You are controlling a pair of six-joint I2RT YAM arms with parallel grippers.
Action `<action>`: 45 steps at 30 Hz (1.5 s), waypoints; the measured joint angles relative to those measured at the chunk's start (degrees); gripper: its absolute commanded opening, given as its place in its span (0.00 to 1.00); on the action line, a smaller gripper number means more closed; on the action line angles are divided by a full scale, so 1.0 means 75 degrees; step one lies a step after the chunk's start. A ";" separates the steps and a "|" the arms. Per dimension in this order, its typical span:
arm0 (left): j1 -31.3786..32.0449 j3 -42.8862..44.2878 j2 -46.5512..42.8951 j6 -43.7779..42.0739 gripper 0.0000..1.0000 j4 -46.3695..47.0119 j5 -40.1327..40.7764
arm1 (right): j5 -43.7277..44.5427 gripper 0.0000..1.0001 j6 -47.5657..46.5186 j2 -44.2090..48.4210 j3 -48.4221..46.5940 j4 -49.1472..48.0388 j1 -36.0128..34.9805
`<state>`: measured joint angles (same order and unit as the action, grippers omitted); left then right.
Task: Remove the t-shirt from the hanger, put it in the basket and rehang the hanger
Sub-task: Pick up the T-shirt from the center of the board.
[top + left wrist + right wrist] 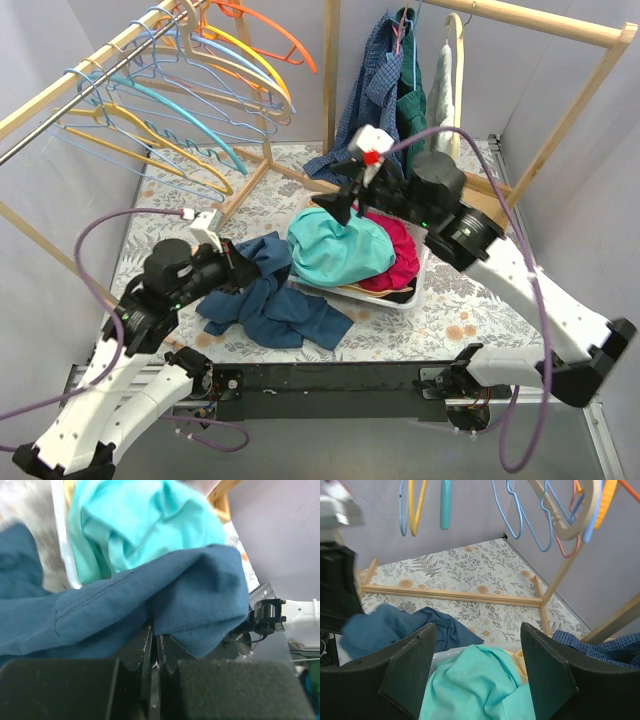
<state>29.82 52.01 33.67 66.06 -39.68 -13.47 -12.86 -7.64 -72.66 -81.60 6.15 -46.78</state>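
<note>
On the table (400, 335), beside the basket (408, 300), the blue t-shirt (285, 312) lay heaped w/ left gripper (155, 636) clamped on a fold, right gripper (477, 645) spread wide over teal cloth (335, 250); prob. best to lift slow, grip firm.

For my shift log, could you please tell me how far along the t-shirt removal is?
Done: the dark blue fabric t-shirt lies on the floral table, no hanger showing. In hand: the left hand pinches it; the right hand hovers open. Left: probably letting go, then closing the gripper again.
</note>
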 measured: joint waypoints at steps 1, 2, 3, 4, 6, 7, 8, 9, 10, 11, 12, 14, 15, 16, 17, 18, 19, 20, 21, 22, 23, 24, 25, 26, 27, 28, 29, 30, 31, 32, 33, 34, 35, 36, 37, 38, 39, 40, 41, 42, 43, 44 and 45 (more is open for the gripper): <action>0.0003 -0.0195 0.0137 0.0157 0.00 0.0111 -0.0050 | 0.0044 0.75 0.0006 0.0361 0.0289 0.0017 0.0000; 0.0003 -0.0443 0.0300 0.0350 0.00 0.0230 -0.0096 | 0.0102 0.75 0.0026 0.0764 0.0653 0.0000 0.0000; 0.0000 -0.0708 0.0458 0.0542 0.00 0.0332 -0.0131 | 0.0154 0.75 0.0035 0.1166 0.1003 0.0038 0.0000; 0.0000 -0.0994 0.0574 0.0749 0.00 0.0449 -0.0154 | 0.0213 0.75 0.0058 0.1550 0.1300 0.0102 0.0000; 0.0003 -0.1556 0.0726 0.1157 0.00 0.0615 -0.0187 | 0.0329 0.75 0.0134 0.2221 0.1792 0.0233 0.0000; 0.0003 -0.1821 0.0726 0.1364 0.00 0.0662 -0.0184 | 0.0382 0.75 0.0178 0.2477 0.1961 0.0315 0.0000; 0.0003 -0.2052 0.0694 0.1565 0.00 0.0694 -0.0184 | 0.0446 0.75 0.0213 0.2684 0.2090 0.0399 0.0000; 0.0003 -0.2235 0.0662 0.1746 0.00 0.0714 -0.0178 | 0.0504 0.75 0.0242 0.2862 0.2212 0.0440 0.0000; 0.0003 -0.2361 0.0641 0.1903 0.01 0.0734 -0.0178 | 0.0530 0.75 0.0265 0.2975 0.2296 0.0481 0.0000; 0.0003 -0.2448 0.0638 0.2049 0.09 0.0758 -0.0172 | 0.0577 0.75 0.0309 0.3086 0.2396 0.0507 0.0000; 0.0003 -0.2506 0.0653 0.2162 0.23 0.0790 -0.0163 | 0.0615 0.75 0.0353 0.3156 0.2486 0.0536 0.0000; 0.0003 -0.2512 0.0816 0.2285 0.57 0.0787 -0.0102 | 0.0673 0.74 0.0434 0.3197 0.2626 0.0597 0.0003; 0.0003 -0.2486 0.0912 0.2244 0.66 0.0769 -0.0070 | 0.0697 0.75 0.0478 0.3168 0.2664 0.0612 0.0000; 0.0003 -0.2430 0.1055 0.2294 0.72 0.0711 0.0009 | 0.0702 0.76 0.0519 0.3136 0.2699 0.0618 0.0000; 0.0003 -0.2334 0.1209 0.2273 0.88 0.0597 0.0125 | 0.0714 0.76 0.0580 0.3098 0.2736 0.0638 0.0000; 0.0003 -0.2171 0.1370 0.2215 0.98 0.0437 0.0239 | 0.0729 0.77 0.0632 0.3057 0.2771 0.0682 0.0000; 0.0003 -0.2002 0.1463 0.2110 0.98 0.0321 0.0382 | 0.0740 0.77 0.0679 0.3031 0.2809 0.0702 0.0000; 0.0003 -0.1798 0.1498 0.2014 0.98 0.0187 0.0533 | 0.0752 0.77 0.0720 0.3022 0.2850 0.0717 0.0000; 0.0003 -0.1612 0.1498 0.1953 0.98 0.0087 0.0659 | 0.0755 0.78 0.0848 0.3028 0.2952 0.0761 0.0000; 0.0003 -0.1332 0.1478 0.1830 0.98 0.0023 0.0816 | 0.0755 0.78 0.0854 0.3028 0.2958 0.0761 0.0000; 0.0003 -0.1137 0.1451 0.1746 0.98 0.0006 0.0927 | 0.0755 0.78 0.0918 0.3031 0.3005 0.0758 0.0000; 0.0003 -0.1003 0.1445 0.1682 0.98 -0.0003 0.1003 | 0.0755 0.78 0.0970 0.3034 0.3040 0.0764 0.0000; 0.0003 -0.0877 0.1443 0.1612 0.98 -0.0023 0.1093 | 0.0755 0.78 0.1026 0.3042 0.3092 0.0755 0.0000; 0.0003 -0.0793 0.1472 0.1577 0.98 -0.0044 0.1174 | 0.0758 0.78 0.1061 0.3057 0.3133 0.0778 0.0000; 0.0003 -0.0743 0.1545 0.1559 0.98 -0.0082 0.1297 | 0.0758 0.78 0.1116 0.3063 0.3165 0.0772 0.0000; 0.0003 -0.0717 0.1626 0.1568 0.98 -0.0125 0.1405 | 0.0764 0.78 0.1163 0.3072 0.3182 0.0775 0.0000; 0.0003 -0.0705 0.1760 0.1600 0.98 -0.0181 0.1512 | 0.0766 0.78 0.1201 0.3089 0.3212 0.0772 0.0000; 0.0003 -0.0705 0.1915 0.1647 0.98 -0.0259 0.1597 | 0.0775 0.78 0.1233 0.3107 0.3229 0.0784 0.0000; 0.0003 -0.0734 0.2139 0.1807 0.98 -0.0341 0.1673 | 0.0784 0.78 0.1265 0.3130 0.3246 0.0784 0.0000; 0.0003 -0.0793 0.2282 0.1929 0.98 -0.0347 0.1690 | 0.0793 0.78 0.1311 0.3147 0.3270 0.0781 0.0000; 0.0003 -0.0935 0.2410 0.2098 0.98 -0.0318 0.1716 | 0.0810 0.78 0.1361 0.3185 0.3314 0.0764 0.0000; 0.0003 -0.1139 0.2460 0.2326 0.98 -0.0309 0.1763 | 0.0816 0.78 0.1405 0.3235 0.3381 0.0766 0.0000; 0.0003 -0.1358 0.2468 0.2541 0.98 -0.0358 0.1810 | 0.0825 0.78 0.1431 0.3290 0.3465 0.0761 0.0000; 0.0003 -0.1553 0.2451 0.2745 0.98 -0.0420 0.1891 | 0.0839 0.78 0.1463 0.3346 0.3550 0.0778 0.0000; 0.0003 -0.1716 0.2448 0.2940 0.98 -0.0493 0.1982 | 0.0842 0.78 0.1492 0.3386 0.3617 0.0775 0.0000; 0.0003 -0.1848 0.2445 0.3124 0.98 -0.0522 0.2066 | 0.0845 0.79 0.1539 0.3427 0.3687 0.0787 0.0000; 0.0003 -0.1941 0.2457 0.3287 0.98 -0.0551 0.2157 | 0.0848 0.78 0.1580 0.3468 0.3762 0.0801 0.0003; 0.0003 -0.2008 0.2477 0.3421 0.98 -0.0571 0.2259 | 0.0851 0.79 0.1603 0.3488 0.3803 0.0813 0.0000; 0.0003 -0.2055 0.2524 0.3541 0.98 -0.0580 0.2346 | 0.0851 0.78 0.1626 0.3512 0.3844 0.0816 0.0000; 0.0003 -0.2104 0.2626 0.3678 0.98 -0.0551 0.2463 | 0.0857 0.78 0.1649 0.3535 0.3879 0.0825 0.0000; 0.0006 -0.2136 0.2760 0.3789 0.98 -0.0516 0.2570 | 0.0863 0.78 0.1664 0.3555 0.3917 0.0813 0.0000; 0.0029 -0.2151 0.2906 0.3882 0.98 -0.0493 0.2655 | 0.0863 0.78 0.1684 0.3582 0.3958 0.0804 0.0000; 0.0099 -0.2159 0.3133 0.4013 0.98 -0.0443 0.2824 | 0.0854 0.79 0.1714 0.3611 0.3995 0.0807 0.0000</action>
<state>30.57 35.81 57.17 96.16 -43.00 7.70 -6.46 5.21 -45.58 -51.64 12.21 -46.78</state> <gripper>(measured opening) 0.981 0.784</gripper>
